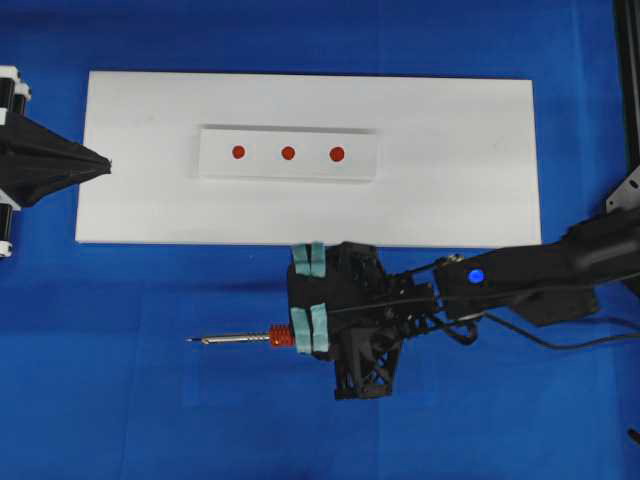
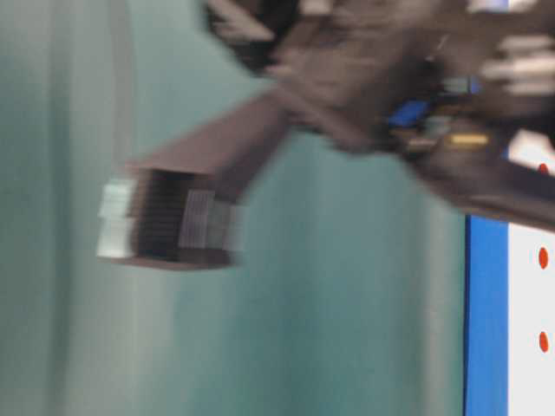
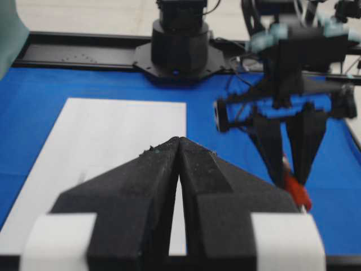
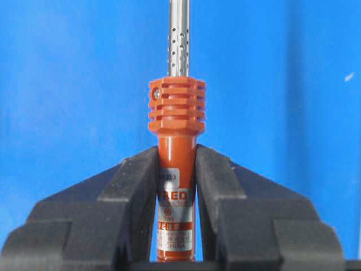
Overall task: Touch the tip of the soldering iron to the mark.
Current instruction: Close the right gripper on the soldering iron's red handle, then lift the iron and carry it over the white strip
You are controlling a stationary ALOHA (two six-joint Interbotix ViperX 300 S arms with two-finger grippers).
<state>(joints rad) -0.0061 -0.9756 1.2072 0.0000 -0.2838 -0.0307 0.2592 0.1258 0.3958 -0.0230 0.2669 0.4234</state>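
The soldering iron [image 1: 240, 339] lies level over the blue mat in front of the white board, its tip [image 1: 191, 340] pointing left. My right gripper [image 1: 298, 337] is shut on its red-orange handle [image 4: 176, 169], and the silver shaft [image 4: 179, 39] runs straight out ahead of the jaws. The mark [image 1: 288, 153] is the middle red dot on the white block [image 1: 288, 173], well beyond the tip. My left gripper [image 1: 108, 163] is shut and empty over the board's left edge; its tips [image 3: 179, 141] meet in the left wrist view.
The white board [image 1: 450, 190] carries the block with two outer red dots [image 1: 238, 152] [image 1: 337, 154]. The right arm [image 1: 540, 270] stretches in from the right. The table-level view is blurred, showing the arm, a strip of blue mat and red dots on white at the right edge [image 2: 529, 329].
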